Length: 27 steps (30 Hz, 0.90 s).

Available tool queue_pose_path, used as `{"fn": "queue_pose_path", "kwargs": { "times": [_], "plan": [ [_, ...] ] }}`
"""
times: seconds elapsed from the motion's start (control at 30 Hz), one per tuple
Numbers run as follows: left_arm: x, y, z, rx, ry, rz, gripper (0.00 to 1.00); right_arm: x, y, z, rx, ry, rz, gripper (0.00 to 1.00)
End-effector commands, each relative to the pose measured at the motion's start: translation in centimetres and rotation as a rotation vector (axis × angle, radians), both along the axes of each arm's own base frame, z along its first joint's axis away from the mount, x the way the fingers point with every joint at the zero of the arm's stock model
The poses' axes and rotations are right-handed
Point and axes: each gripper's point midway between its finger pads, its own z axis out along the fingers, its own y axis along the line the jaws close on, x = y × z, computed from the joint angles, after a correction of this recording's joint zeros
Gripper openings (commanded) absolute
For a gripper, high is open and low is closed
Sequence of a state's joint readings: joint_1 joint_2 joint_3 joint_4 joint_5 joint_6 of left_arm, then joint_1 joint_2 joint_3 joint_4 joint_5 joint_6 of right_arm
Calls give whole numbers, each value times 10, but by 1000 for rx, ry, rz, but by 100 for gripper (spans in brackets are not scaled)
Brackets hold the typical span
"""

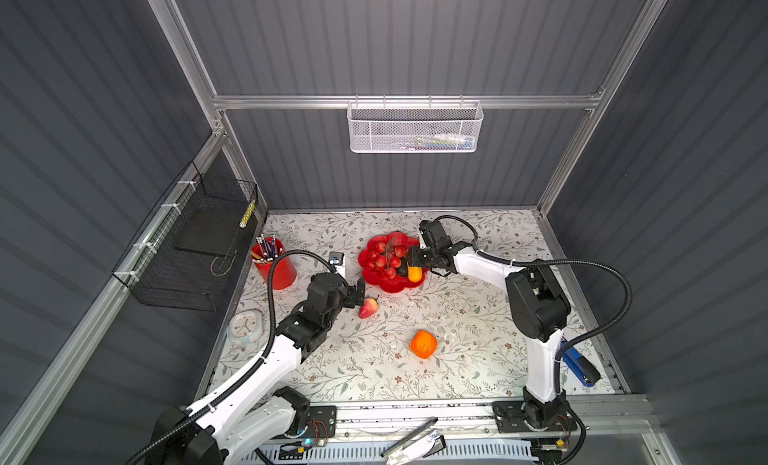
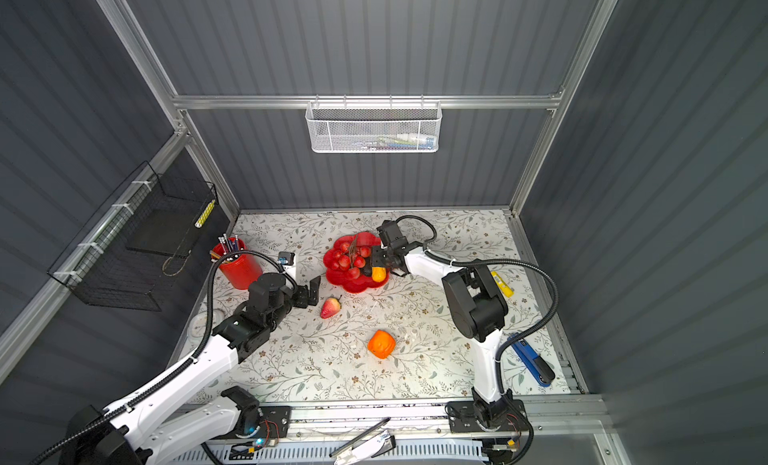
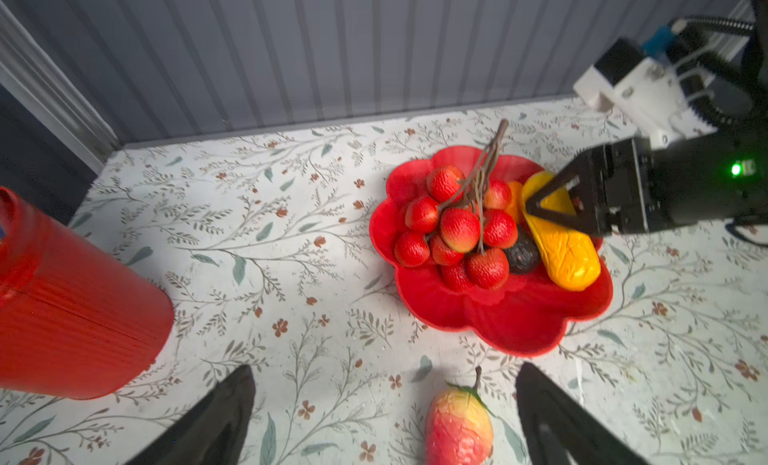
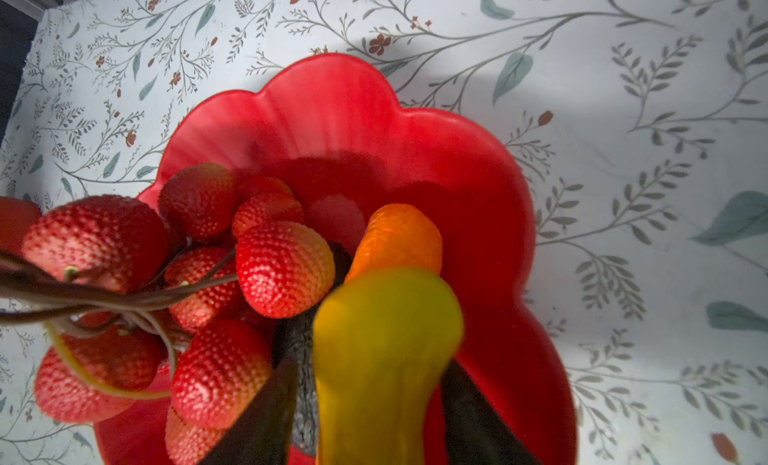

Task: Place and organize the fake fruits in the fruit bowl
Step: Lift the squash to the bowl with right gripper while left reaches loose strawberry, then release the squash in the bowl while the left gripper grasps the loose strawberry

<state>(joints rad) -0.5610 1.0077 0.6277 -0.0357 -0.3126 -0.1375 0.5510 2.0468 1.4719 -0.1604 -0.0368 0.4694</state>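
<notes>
Flowered worktop (image 1: pixel 457 359): red petal-rimmed bowl (image 1: pixel 388 286) sits toward the back edge, mid-width. Over it the right claw (image 1: pixel 412 262), part open, fingers (image 4: pixel 266 417) either side of the yellow squash (image 3: pixel 569 251), gap on one side. The squash lies in the bowl with the berry bunch (image 3: pixel 457 230), avocado (image 3: pixel 521 255) and small orange (image 3: pixel 515 197). The left claw (image 3: pixel 386 369) is spread wide well above the strawberry (image 3: pixel 457 425), untouched, on the worktop before the bowl. The pepper (image 1: pixel 424 344) lies nearer the front edge.

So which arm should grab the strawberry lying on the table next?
Left. The left fingers are wide open well above the strawberry on the table. The right fingers are over at the fruit bowl, straddling the yellow fruit.
</notes>
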Motion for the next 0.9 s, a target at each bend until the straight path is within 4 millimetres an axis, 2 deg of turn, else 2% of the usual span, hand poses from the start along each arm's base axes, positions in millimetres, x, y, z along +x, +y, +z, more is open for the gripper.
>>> {"fn": "queue_pose_path", "kwargs": {
  "times": [0.0, 0.17, 0.3, 0.37, 0.47, 0.6, 0.73, 0.87],
  "plan": [
    [-2, -12, -4, 13, 61, -78, 93, 13, -3, 26, 30, -55, -35, 67],
    [-6, -24, -18, 36, 134, -152, 87, 18, -26, 79, 97, -155, -78, 80],
    [-12, -41, -32, 37, 209, -250, 83, 8, -53, 119, 146, -254, -117, 91],
    [-15, -47, -43, 40, 259, -284, 82, -1, -67, 129, 169, -289, -139, 96],
    [-16, -52, -61, 63, 341, -303, 81, -17, -86, 139, 197, -328, -174, 99],
    [-12, -53, -80, 93, 413, -287, 80, -37, -106, 138, 180, -338, -205, 99],
    [-5, -56, -89, 101, 428, -281, 79, -50, -118, 134, 168, -338, -223, 99],
    [-3, -62, -101, 107, 465, -301, 78, -54, -125, 130, 154, -321, -229, 99]
  ]
}}
